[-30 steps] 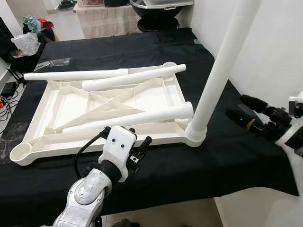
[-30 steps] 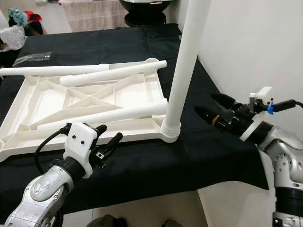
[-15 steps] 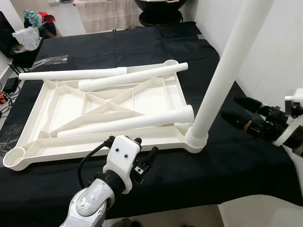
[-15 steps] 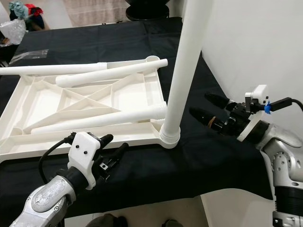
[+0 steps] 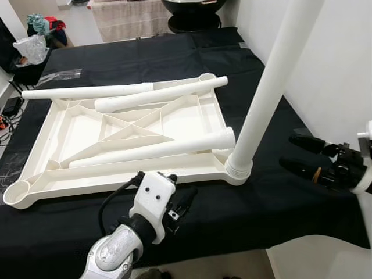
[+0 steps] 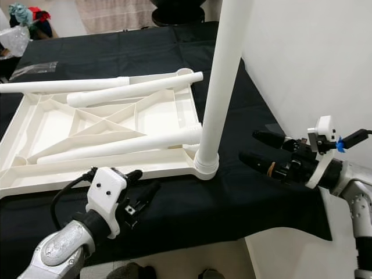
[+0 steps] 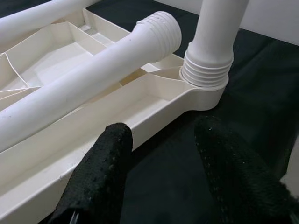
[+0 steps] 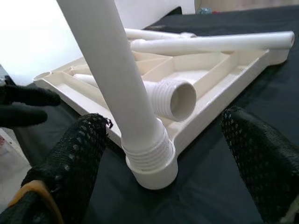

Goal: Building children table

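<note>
A white table frame [image 5: 192, 119] lies upside down on the black-covered tabletop [image 5: 145, 58], one leg [image 5: 270, 87] standing upright in its near right corner socket while three loose legs [image 5: 151, 148] rest across it; the left tool [image 5: 181, 203] and right tool [image 6: 261, 148] both hang open and empty, just short of the frame's near edge and beside the standing leg. With nothing holding that leg, a nudge from either tool could tip it or slide the frame, if the threads are not fully seated. The right wrist view shows the ridged collar [image 8: 149, 151] at the socket and a loose leg's hollow threaded end [image 8: 180, 98], detail the head views leave small.
</note>
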Controlling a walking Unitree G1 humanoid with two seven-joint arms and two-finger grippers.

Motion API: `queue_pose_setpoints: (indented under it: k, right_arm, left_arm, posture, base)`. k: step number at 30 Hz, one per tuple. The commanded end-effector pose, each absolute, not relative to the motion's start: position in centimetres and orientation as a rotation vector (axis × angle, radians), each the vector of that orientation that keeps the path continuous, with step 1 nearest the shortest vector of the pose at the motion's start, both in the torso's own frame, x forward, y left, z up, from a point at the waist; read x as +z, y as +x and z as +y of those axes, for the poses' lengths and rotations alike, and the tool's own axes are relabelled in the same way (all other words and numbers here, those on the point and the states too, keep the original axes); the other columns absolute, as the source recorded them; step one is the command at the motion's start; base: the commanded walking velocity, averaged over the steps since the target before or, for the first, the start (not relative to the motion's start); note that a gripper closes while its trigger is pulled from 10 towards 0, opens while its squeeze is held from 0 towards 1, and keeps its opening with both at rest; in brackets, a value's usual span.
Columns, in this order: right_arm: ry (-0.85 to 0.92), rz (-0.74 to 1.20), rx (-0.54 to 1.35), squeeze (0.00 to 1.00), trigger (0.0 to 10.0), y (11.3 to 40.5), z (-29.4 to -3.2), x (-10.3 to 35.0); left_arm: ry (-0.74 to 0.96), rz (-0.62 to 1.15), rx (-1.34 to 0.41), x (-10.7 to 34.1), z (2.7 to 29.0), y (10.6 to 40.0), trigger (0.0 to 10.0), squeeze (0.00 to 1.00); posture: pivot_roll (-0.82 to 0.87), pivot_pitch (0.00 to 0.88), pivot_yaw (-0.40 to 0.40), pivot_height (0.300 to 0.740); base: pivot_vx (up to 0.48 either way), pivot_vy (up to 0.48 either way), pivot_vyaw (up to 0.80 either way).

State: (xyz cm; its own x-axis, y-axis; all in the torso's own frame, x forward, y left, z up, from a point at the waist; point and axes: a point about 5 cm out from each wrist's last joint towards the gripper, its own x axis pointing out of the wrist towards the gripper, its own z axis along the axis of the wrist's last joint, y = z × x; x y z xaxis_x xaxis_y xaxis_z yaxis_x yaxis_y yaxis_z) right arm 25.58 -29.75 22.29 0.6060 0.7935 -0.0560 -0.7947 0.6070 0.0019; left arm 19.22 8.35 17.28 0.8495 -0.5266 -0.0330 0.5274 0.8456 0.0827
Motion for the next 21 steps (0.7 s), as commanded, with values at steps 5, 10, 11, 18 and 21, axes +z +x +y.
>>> queue_pose_setpoints:
  k: [5,10,11,18,21]
  right_arm:
    - [-0.022,0.006,0.963,0.00,10.0,25.7,-28.6,22.9]
    - [-0.028,-0.022,0.996,0.00,10.0,26.0,-27.6,23.1]
    - [-0.034,-0.027,0.997,0.00,10.0,26.0,-27.5,23.1]
    - [-0.037,-0.046,1.007,0.00,10.0,26.2,-26.9,23.5]
    - [-0.034,-0.057,1.027,0.00,10.0,26.1,-26.3,23.6]
  left_arm:
    - [0.092,0.019,-0.563,16.9,8.4,18.9,10.0,0.00]
    - [0.095,0.018,-0.572,16.8,8.3,18.6,10.0,0.00]
    - [0.093,0.015,-0.574,16.9,8.2,18.7,10.0,0.00]
    - [0.092,0.025,-0.562,16.4,8.5,18.6,10.0,0.00]
    - [0.090,-0.002,-0.534,16.5,8.7,18.7,10.0,0.00]
  posture:
    - [0.03,0.152,0.015,0.740]
    - [0.02,0.143,0.013,0.740]
    - [0.02,0.141,0.012,0.740]
    - [0.02,0.140,0.013,0.740]
    - [0.02,0.132,0.012,0.740]
  base:
    - [0.000,0.000,0.00]
    - [0.000,0.000,0.00]
    - [0.000,0.000,0.00]
    - [0.000,0.000,0.00]
    - [0.000,0.000,0.00]
